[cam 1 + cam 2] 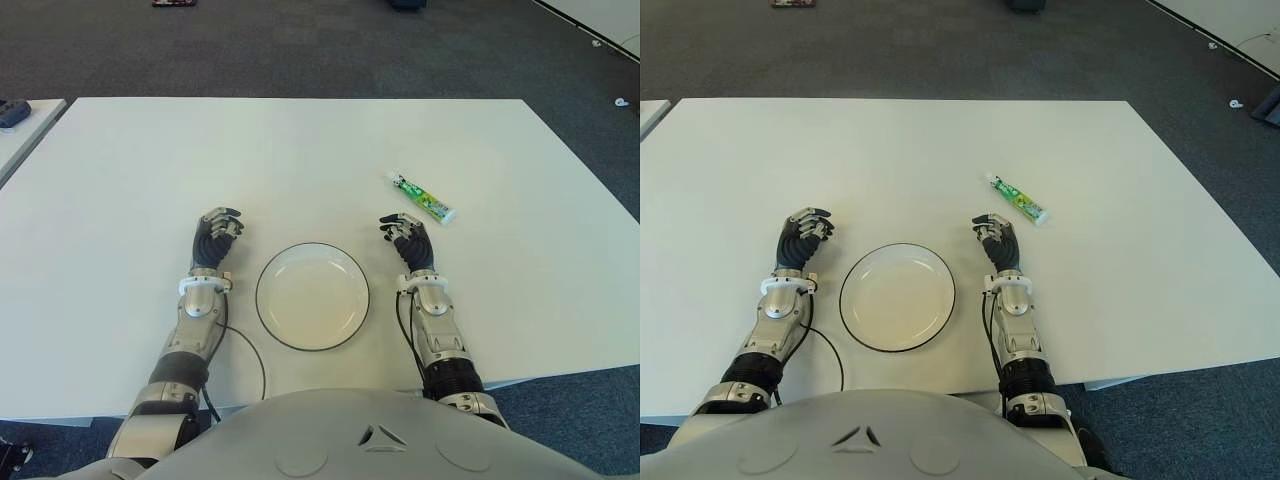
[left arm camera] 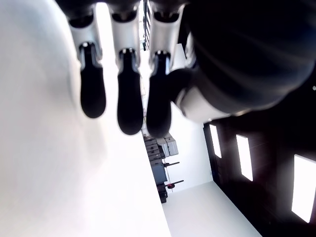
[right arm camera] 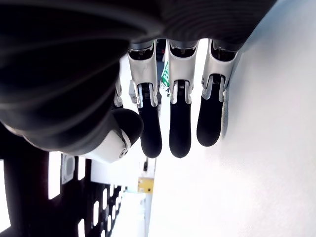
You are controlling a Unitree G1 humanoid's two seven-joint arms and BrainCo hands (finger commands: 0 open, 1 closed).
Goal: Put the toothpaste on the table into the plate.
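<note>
On the white tabletop (image 1: 120, 180), the left hand (image 1: 215, 238) shows relaxed and empty left of the plate (image 1: 312, 296), the right hand (image 1: 408, 240) likewise empty on its right, near the toothpaste (image 1: 421, 197) lying beyond it.

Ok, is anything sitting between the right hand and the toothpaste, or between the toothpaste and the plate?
Nothing visible blocks the reach. The toothpaste lies on bare table just beyond the right hand, which holds nothing. That hand itself shows between the toothpaste and the plate. The left hand shows on the plate's left.
</note>
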